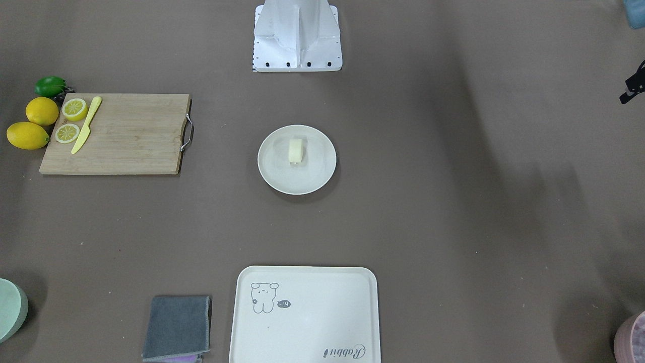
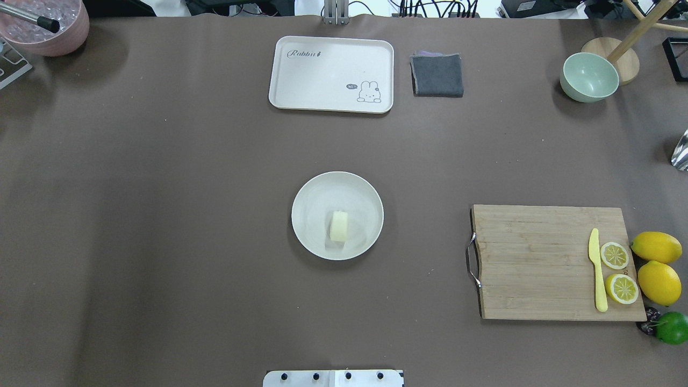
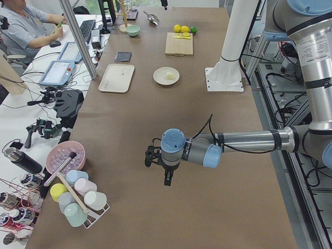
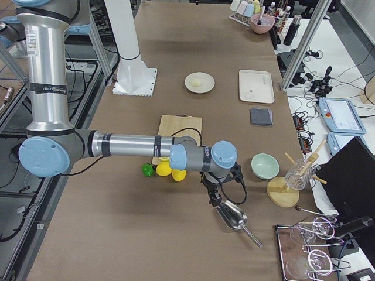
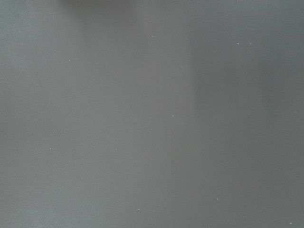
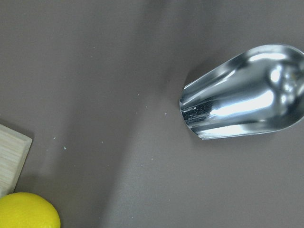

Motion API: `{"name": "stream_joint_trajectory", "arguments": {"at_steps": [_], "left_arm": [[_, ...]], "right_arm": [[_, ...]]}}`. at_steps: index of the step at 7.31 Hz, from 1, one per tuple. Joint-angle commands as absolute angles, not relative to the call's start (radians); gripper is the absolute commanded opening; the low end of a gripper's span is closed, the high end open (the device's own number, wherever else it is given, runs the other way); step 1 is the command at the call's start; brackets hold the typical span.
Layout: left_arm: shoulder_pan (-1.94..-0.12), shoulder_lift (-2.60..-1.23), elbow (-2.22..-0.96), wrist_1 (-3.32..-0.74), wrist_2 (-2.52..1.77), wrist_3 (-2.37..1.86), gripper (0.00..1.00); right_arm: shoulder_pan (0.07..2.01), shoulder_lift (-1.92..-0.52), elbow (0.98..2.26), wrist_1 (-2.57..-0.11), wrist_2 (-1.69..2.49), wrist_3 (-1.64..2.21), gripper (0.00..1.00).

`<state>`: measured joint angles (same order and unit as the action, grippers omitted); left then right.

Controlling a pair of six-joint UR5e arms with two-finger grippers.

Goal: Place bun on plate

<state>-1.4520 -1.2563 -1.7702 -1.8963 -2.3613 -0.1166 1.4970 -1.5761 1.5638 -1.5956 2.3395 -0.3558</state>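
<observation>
The pale cream bun (image 1: 296,150) (image 2: 339,226) lies on the round off-white plate (image 1: 272,176) (image 2: 312,193) at the middle of the table, with nothing touching it. My left gripper (image 3: 165,171) hangs over bare table far toward the left end, well away from the plate (image 3: 158,78). My right gripper (image 4: 214,196) hovers near the right end, above a metal scoop (image 4: 233,218). Each gripper shows only in a side view, so I cannot tell whether either is open or shut. Neither wrist view shows any fingers.
A cream tray (image 2: 322,75) and a grey cloth (image 2: 437,75) lie beyond the plate. A wooden board (image 2: 537,258) holds a yellow knife (image 2: 596,274) and lemon halves, with whole lemons (image 2: 657,247) beside it. A green bowl (image 2: 588,78) stands at the far right.
</observation>
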Motion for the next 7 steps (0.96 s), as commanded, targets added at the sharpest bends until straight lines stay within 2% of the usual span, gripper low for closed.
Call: {"name": "stream_joint_trajectory", "arguments": {"at_steps": [1, 7], "left_arm": [[-1.453, -1.243, -1.778, -1.899, -2.293, -0.121, 0.97], [-1.451, -1.241, -1.781, -1.901, -2.302, -0.118, 0.98]], "right_arm": [[1.497, -1.574, 1.562, -1.595, 2.336, -0.354, 1.0], [1.497, -1.574, 1.568, -1.595, 2.341, -0.354, 1.0]]}}
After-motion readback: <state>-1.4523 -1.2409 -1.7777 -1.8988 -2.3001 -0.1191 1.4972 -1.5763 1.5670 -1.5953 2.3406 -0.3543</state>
